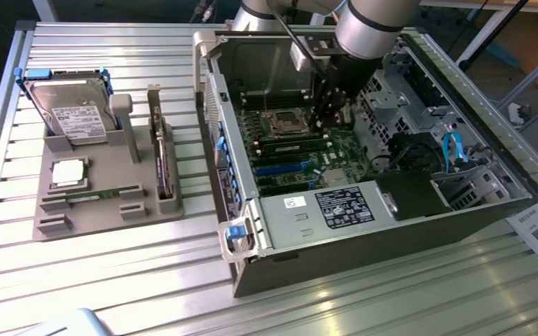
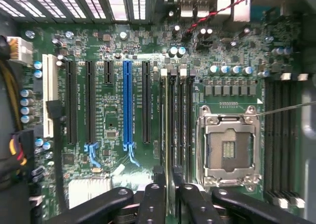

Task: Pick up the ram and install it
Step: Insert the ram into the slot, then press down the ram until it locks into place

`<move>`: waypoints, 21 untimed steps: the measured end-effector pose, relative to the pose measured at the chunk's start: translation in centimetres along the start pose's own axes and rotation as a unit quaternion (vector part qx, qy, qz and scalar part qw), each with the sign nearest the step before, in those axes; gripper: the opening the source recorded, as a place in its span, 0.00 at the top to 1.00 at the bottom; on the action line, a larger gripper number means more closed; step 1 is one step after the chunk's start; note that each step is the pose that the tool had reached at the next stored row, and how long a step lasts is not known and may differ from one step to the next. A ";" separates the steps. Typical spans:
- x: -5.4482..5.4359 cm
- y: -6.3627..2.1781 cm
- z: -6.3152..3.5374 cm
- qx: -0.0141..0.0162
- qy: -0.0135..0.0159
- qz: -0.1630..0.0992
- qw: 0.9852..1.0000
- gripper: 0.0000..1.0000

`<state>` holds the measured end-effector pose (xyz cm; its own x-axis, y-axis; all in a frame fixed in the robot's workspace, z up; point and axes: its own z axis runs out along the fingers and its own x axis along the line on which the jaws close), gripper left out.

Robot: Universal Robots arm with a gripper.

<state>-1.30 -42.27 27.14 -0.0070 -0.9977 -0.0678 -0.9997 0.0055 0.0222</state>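
The ram [image 1: 96, 194] is a thin green stick standing on edge at the memory slots. My gripper [image 1: 330, 105] is right at it, lowered inside the open computer case [image 1: 363, 203]. It hangs over the motherboard near the empty processor socket [image 2: 228, 147]. In the wrist view the gripper [image 2: 171, 194] is nearly closed. Its dark fingers [image 2: 153, 204] straddle the end of the long memory slots [image 2: 177, 120], and the ram is between them.
The grey holder on the exterior view's left carries a hard drive [image 1: 73, 112], a square silver processor chip [image 1: 68, 171] and an upright expansion card [image 1: 162, 161]. Drive cages and blue cables [image 1: 451, 150] crowd the case on the exterior view's right. A slatted metal table [image 1: 110, 280] lies all around.
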 end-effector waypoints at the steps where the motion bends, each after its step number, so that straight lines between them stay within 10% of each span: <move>1: 0.0 0.01 -0.44 0.000 0.000 0.000 1.000 0.81; 15: -0.4 0.14 -6.31 0.000 0.000 0.000 1.000 0.81; 21: -0.5 0.15 -6.86 0.000 0.000 0.000 1.000 0.81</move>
<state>-1.30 -42.27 34.02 -0.0069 -0.9977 -0.0676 -0.9997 0.0054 0.0222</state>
